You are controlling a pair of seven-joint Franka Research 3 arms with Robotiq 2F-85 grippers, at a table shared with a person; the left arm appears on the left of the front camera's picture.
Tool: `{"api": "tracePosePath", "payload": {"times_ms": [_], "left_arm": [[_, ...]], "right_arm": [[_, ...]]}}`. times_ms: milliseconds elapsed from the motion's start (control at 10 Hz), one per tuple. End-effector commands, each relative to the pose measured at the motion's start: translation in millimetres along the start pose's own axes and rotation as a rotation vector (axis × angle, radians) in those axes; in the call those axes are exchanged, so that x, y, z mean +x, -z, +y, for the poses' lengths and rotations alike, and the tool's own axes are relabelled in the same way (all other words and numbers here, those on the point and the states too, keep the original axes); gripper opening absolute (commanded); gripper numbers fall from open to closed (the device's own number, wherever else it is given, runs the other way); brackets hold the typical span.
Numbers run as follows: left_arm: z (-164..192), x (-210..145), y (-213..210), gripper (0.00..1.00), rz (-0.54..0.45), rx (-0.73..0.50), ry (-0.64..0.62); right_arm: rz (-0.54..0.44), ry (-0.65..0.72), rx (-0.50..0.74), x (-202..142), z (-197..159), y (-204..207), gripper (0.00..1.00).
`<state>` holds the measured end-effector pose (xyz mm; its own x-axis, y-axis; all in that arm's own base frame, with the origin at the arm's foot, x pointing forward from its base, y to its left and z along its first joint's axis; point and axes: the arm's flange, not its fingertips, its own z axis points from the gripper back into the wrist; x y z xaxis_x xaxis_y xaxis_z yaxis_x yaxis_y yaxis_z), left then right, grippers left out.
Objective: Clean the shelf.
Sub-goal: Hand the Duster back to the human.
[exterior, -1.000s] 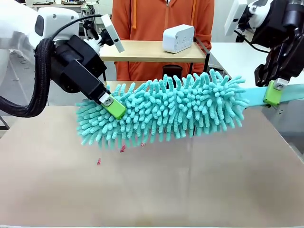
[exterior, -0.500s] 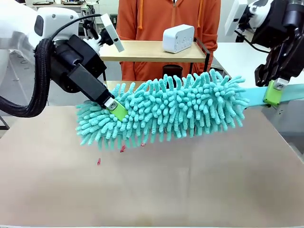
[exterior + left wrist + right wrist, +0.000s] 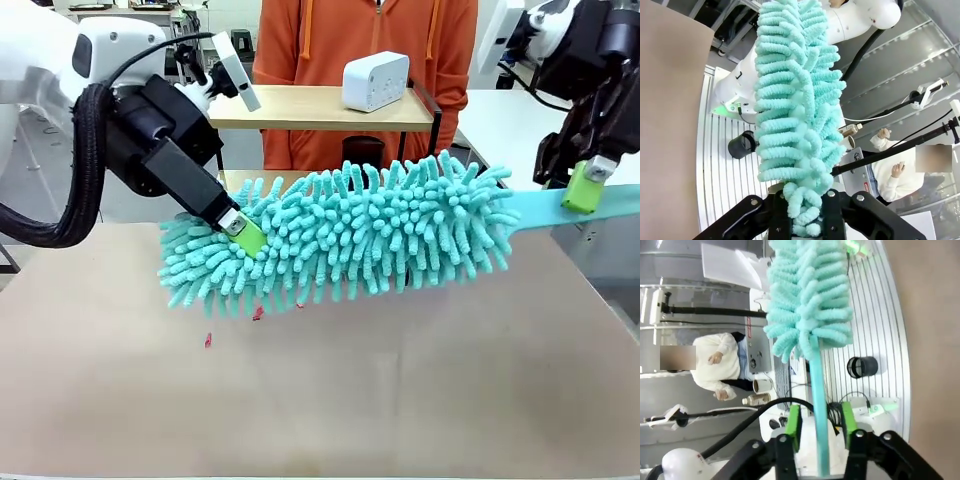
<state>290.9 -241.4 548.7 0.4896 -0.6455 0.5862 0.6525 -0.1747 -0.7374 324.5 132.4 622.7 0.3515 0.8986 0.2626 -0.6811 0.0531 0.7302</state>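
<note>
Above the table (image 3: 320, 400), the left gripper clamps one end of the teal duster (image 3: 360, 235); the right gripper is open around the other.

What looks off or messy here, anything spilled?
A few small pink scraps lie loose on the brown tabletop, just below the teal duster. The duster hangs tilted between both arms: left gripper clamps its fluffy tip, right gripper is open around its flat handle. The shelf behind holds a white box.
</note>
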Motion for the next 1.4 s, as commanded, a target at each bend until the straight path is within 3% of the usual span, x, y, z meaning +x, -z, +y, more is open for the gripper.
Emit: {"api": "tracePosePath", "payload": {"times_ms": [0, 100, 200, 300, 400, 500, 800, 900, 1000, 1100, 1300], "left_arm": [[-3.2, -9.5, -12.2, 0.00, 0.014, -0.007, 0.056], [-2.2, -12.9, -17.7, 0.00, 0.014, -0.026, 0.061], [-1.3, -17.4, -23.4, 0.00, 0.007, -0.026, 0.057], [-1.3, -22.4, -27.6, 0.00, 0.012, -0.025, 0.066], [0.6, -28.0, -32.2, 0.00, 0.029, -0.029, 0.070], [4.6, -33.3, -38.5, 0.00, 0.015, -0.046, 0.059], [10.1, -49.3, -73.9, 0.00, -0.164, -0.031, 0.040], [11.4, -55.5, -87.7, 0.00, -0.228, -0.021, 0.030], [12.5, -62.4, -99.6, 0.00, -0.285, -0.027, 0.020], [7.6, -70.0, -113.0, 0.00, -0.347, -0.032, 0.030], [-17.8, -97.0, -163.1, 0.00, -0.654, -0.017, 0.093]], "right_arm": [[-0.202, 0.019, 0.025, -9.0, -16.8, -3.9, 1.00], [-0.384, 0.073, 0.099, -14.7, -37.3, -12.7, 1.00], [-0.646, 0.260, 0.140, -26.9, -69.6, -23.0, 1.00], [-0.877, 0.450, 0.092, -43.9, -103.5, -29.9, 1.00], [-1.056, 0.543, 0.150, -62.9, -138.2, -29.0, 1.00], [-1.139, 0.641, 0.165, -84.3, -167.9, -16.1, 1.00], [-1.379, 0.770, 0.314, -170.5, -217.3, 23.3, 1.00], [-1.334, 0.820, 0.276, -176.3, -221.4, 32.9, 1.00], [-1.099, 0.754, 0.231, -166.5, -227.1, 17.4, 1.00], [-1.099, 0.754, 0.231, -166.5, -227.1, 17.4, 1.00], [-1.099, 0.754, 0.231, -166.5, -227.1, 17.4, 1.00]]}}
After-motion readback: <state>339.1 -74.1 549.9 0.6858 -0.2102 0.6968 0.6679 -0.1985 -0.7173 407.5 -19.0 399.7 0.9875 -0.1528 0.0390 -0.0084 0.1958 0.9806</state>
